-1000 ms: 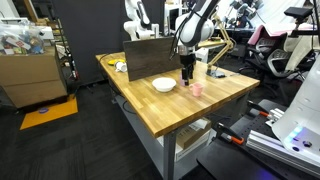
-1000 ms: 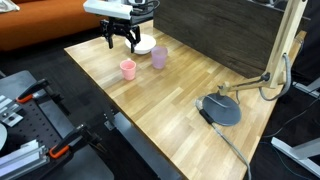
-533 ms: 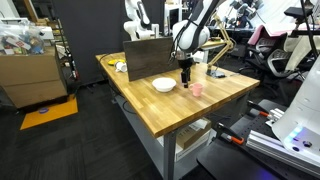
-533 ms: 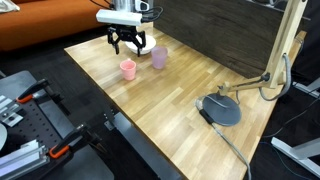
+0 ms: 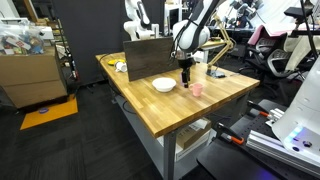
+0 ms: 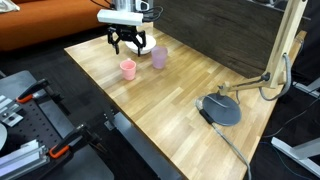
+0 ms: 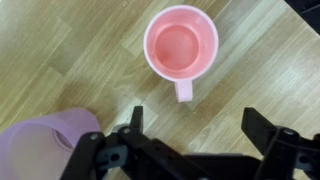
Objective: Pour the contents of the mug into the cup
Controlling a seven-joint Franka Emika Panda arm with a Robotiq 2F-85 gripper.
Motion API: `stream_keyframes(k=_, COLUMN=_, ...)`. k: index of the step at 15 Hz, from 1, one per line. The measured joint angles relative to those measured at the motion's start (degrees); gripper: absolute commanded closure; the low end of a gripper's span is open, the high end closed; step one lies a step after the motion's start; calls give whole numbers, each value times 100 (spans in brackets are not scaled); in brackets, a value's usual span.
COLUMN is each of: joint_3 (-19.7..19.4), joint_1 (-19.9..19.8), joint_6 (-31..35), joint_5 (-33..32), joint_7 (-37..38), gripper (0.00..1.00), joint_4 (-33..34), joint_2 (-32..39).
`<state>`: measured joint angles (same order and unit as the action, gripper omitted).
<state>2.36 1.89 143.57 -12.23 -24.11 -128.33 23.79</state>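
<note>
One gripper [image 6: 128, 49] — shifted toward mug [image 6: 128, 69], jaws spread

Butcher-block worktop [image 5: 178, 98]: light wood, planks running lengthwise, on grey metal legs [image 5: 168, 155]. A dark brown board [image 6: 235, 35] stands upright along its far edge. A desk lamp's round grey base [image 6: 222, 110] sits on the worktop near one corner; its pale wooden arm [image 6: 287, 45] rises out of frame. The floor is dark. A yellow-orange mat [image 5: 48, 112] lies on it, just beside stacked cardboard boxes [image 5: 30, 75]. An orange sofa [image 6: 40, 22] stands beyond the worktop. A dark office chair [image 5: 285, 58] sits amid background clutter. Light is even and indoor.
</note>
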Motion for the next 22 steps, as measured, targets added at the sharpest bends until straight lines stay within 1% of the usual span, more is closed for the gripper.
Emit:
stream_keyframes(k=5, joint_3=-1, joint_1=-38, joint_6=76, joint_5=-1, joint_7=-72, gripper=0, joint_4=-63, joint_2=-5)
stream_keyframes(k=10, joint_3=-8, joint_1=-230, joint_6=520, joint_5=-78, joint_7=-348, gripper=0, joint_4=-364, joint_2=-18)
stream_keyframes(k=13, joint_3=-11, joint_1=-319, joint_6=624, joint_5=-84, joint_7=-438, gripper=0, joint_4=-412, joint_2=-16)
stream_keyframes(k=14, joint_3=-11, joint_1=-332, joint_6=645, joint_5=-85, joint_7=-457, gripper=1, joint_4=-412, joint_2=-16)
stream_keyframes(k=15, joint_3=-11, joint_1=-337, joint_6=661, joint_5=-85, joint_7=-477, gripper=6, joint_4=-411, joint_2=-16)
stream_keyframes(k=16, joint_3=-10, joint_1=-338, joint_6=674, joint_5=-85, joint_7=-493, gripper=5, joint_4=-411, joint_2=-14)
stream_keyframes(k=18, joint_3=5, joint_1=-338, joint_6=684, joint_5=-85, joint_7=-530, gripper=12, joint_4=-411, joint_2=8)
stream_keyframes(k=19, joint_3=16, joint_1=-338, joint_6=687, joint_5=-85, joint_7=-542, gripper=32, joint_4=-410, joint_2=33)
stream_keyframes(k=22, joint_3=41, joint_1=-338, joint_6=712, joint_5=-85, joint_7=-549, gripper=53, joint_4=-404, joint_2=134)
